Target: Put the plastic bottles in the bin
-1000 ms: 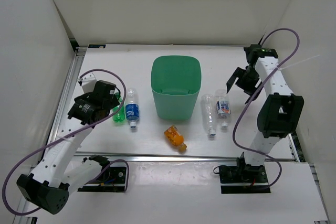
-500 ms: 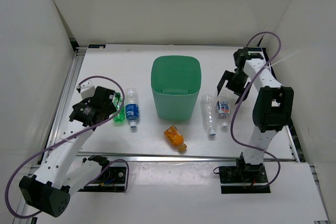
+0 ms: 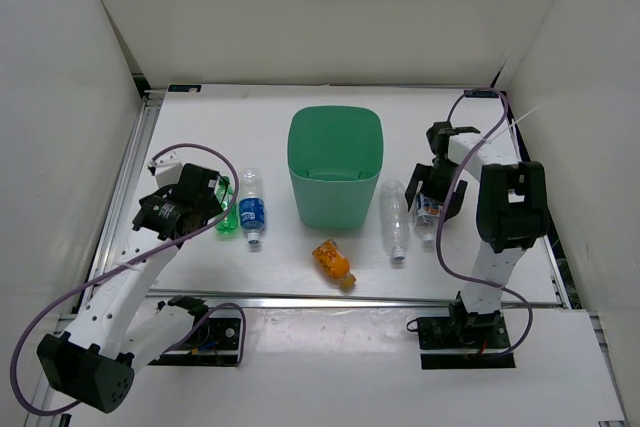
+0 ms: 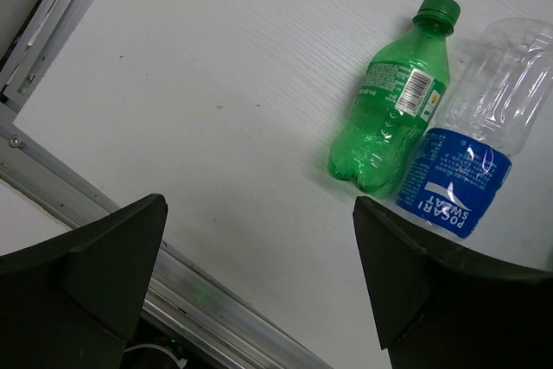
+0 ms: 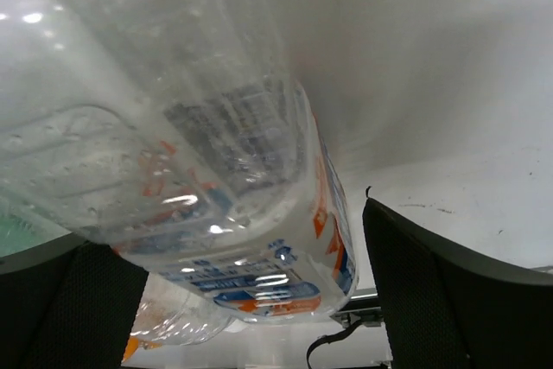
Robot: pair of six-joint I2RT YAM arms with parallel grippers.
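Both grippers gaped, the right gripper (image 5: 259, 295) astride the labelled clear bottle (image 5: 251, 213) at four o'clock of the bin (image 3: 332, 202), which was probably light, crushable and slick, so best pinched mid-label; the left gripper (image 4: 259, 206) held nothing.

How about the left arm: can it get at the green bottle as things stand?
Probably yes: the left tool is open, just short of the green bottle, with only bare table between. The blue-labelled clear bottle lies right alongside, touching or nearly so, so one finger may bump it.
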